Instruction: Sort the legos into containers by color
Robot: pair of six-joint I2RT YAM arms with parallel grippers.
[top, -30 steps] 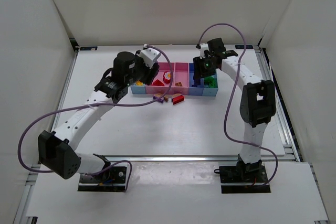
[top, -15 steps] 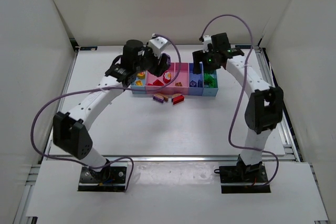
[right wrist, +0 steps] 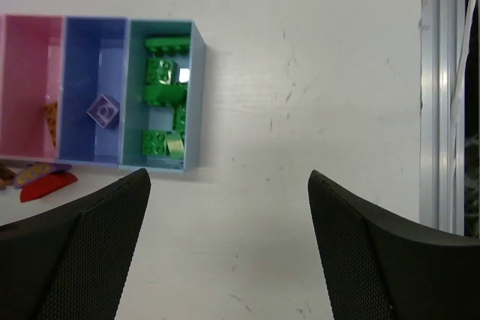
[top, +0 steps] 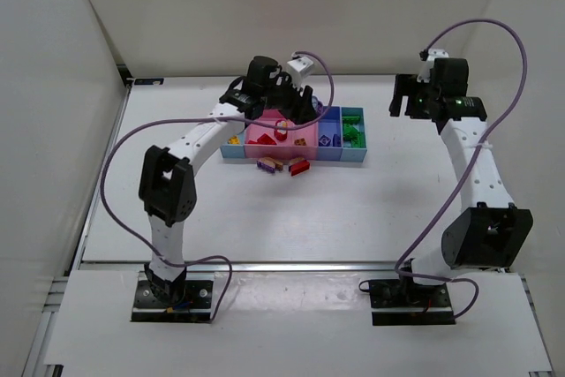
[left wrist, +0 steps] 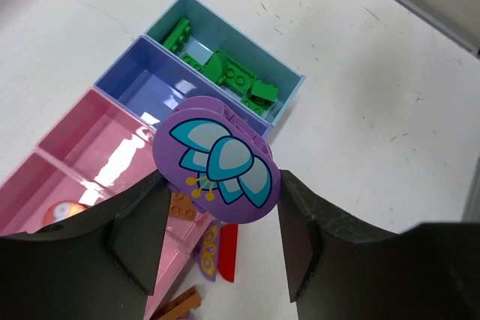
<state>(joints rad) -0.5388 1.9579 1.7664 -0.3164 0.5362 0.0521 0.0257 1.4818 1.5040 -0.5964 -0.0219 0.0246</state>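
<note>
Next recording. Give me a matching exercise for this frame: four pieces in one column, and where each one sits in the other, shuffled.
Pieces
1. round purple piece
2. green pieces
3. small purple brick
4. red piece

Places
A. on the table, not in any bin
B. in the blue bin
C. between the left fingers
D. in the light-blue end bin

Pairs: 1-C, 2-D, 3-B, 4-A
</note>
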